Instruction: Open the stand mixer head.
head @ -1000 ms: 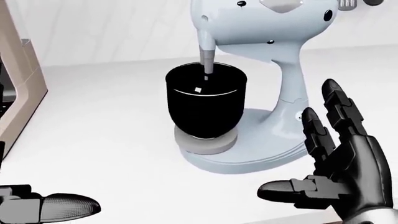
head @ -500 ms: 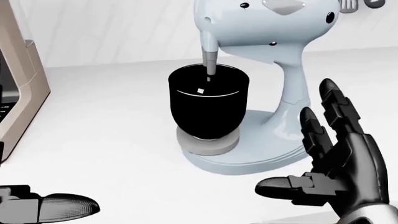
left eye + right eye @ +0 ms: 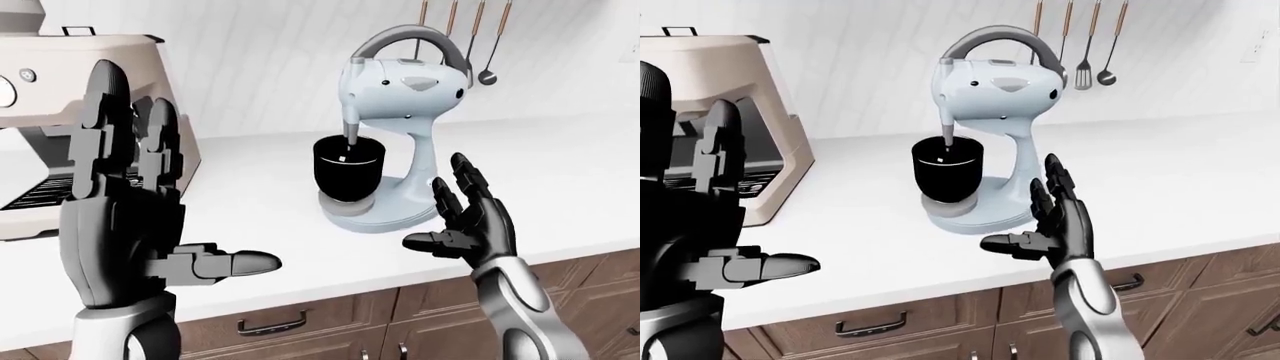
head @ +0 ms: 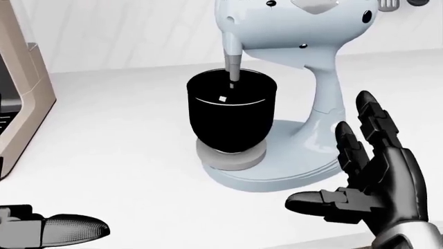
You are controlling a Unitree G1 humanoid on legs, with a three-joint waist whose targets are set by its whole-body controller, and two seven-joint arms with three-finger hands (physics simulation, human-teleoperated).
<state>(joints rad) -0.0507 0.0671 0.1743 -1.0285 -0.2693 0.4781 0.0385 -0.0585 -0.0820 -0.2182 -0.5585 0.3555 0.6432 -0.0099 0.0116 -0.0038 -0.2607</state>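
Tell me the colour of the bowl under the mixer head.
Black: the glossy round mixing bowl, seen best in the head view.

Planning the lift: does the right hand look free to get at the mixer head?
Probably yes. The right hand is open beside the mixer's base, and nothing shows between it and the mixer head above.

Home kitchen, white counter (image 3: 560,180) over wood drawers (image 3: 940,315), stand mixer (image 3: 400,97), coffee machine (image 3: 70,112), hanging utensils (image 3: 1085,45)
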